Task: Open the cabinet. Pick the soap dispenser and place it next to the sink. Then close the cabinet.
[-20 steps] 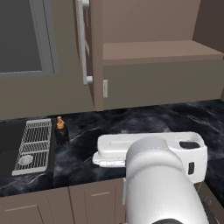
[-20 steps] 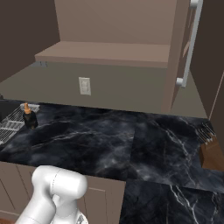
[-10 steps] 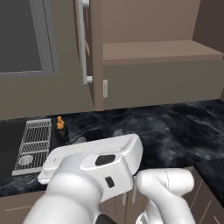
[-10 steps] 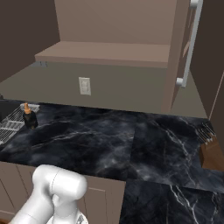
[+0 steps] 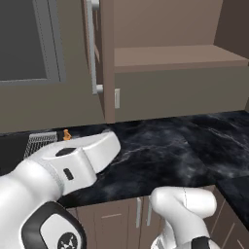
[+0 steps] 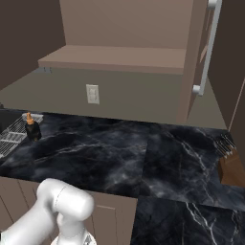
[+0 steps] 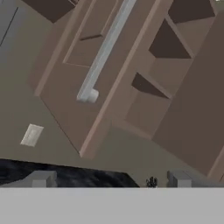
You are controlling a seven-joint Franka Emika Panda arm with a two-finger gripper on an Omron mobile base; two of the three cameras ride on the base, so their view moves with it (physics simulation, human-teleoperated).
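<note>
Pincer (image 7: 109, 179) spread wide, holding nothing, touching nothing; only its two grey tips (image 7: 40, 178) show at the bottom of the hand view. It faces the cabinet (image 7: 131, 65), both doors swung open, one silver bar handle (image 7: 105, 52) ahead and well apart. Soap dispenser (image 6: 31, 127) stands upright on the black marble worktop (image 6: 119, 153), just beside the sink (image 6: 12, 136), far from the pincer. In the left base view the arm hides most of the dispenser, leaving only its orange pump showing.

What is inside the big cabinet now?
The cabinet stands open, its shelves bare. The soap dispenser sits on the counter instead. The upper part is out of frame.
</note>
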